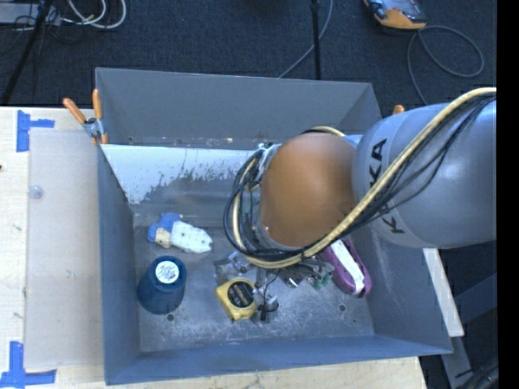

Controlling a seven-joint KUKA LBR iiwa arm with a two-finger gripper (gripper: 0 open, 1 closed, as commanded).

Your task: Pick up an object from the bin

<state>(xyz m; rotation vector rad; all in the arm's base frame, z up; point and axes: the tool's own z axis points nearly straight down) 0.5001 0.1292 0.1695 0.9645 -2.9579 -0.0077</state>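
My gripper (263, 292) reaches down at the front middle of the bin, mostly hidden under the arm's orange cover. Its lower end sits right beside a small yellow and black tape measure (235, 296), touching or nearly touching its right side. A purple and white oblong thing (350, 267) lies to the right of the gripper, partly under the arm. Whether anything is held is hidden.
A dark blue cup-shaped thing with a round white label (162, 284) stands at the front left. Behind it lies a white and blue toy figure (182, 235). The arm covers part of the right half of the bin.
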